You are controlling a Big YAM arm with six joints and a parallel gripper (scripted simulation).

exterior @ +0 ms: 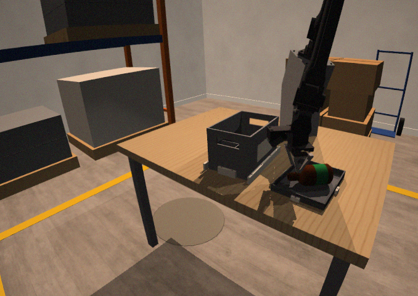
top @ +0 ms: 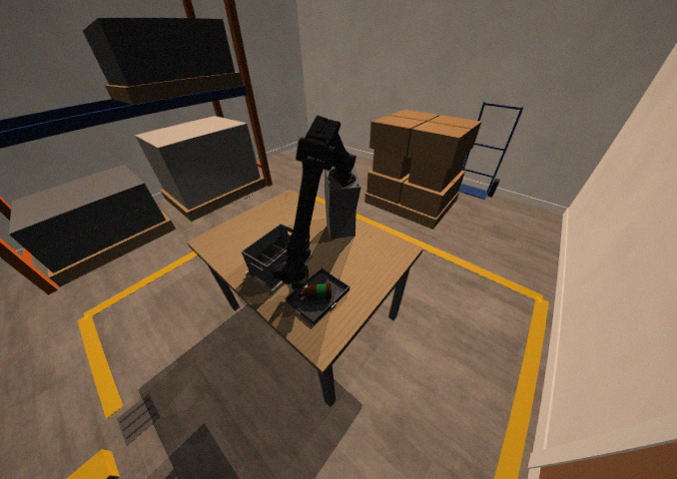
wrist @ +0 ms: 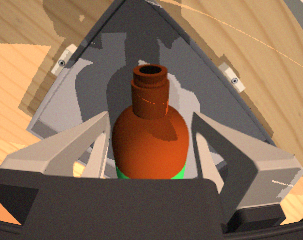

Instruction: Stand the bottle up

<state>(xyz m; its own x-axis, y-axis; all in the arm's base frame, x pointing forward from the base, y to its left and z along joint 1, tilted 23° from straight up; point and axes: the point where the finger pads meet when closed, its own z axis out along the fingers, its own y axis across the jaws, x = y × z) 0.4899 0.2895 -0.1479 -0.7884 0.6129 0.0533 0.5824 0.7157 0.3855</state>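
A brown bottle (top: 317,291) (exterior: 315,174) (wrist: 151,140) with a green label band lies on its side on the dark tray (top: 317,313) (exterior: 307,197) (wrist: 78,94). Its open neck points toward the crate side. My gripper (top: 300,284) (exterior: 300,163) (wrist: 150,119) is open and hangs low over the tray. Its two fingers stand on either side of the bottle's shoulder, just above the label, with a small gap on each side. The bottle's lower body is hidden under my gripper in the wrist view.
A dark open crate (top: 263,259) (exterior: 237,146) stands on the wooden table (top: 373,259) (exterior: 356,216) just beside the tray. The arm's grey base block (top: 341,209) (exterior: 288,90) stands behind them. The table's front edge is close to the tray.
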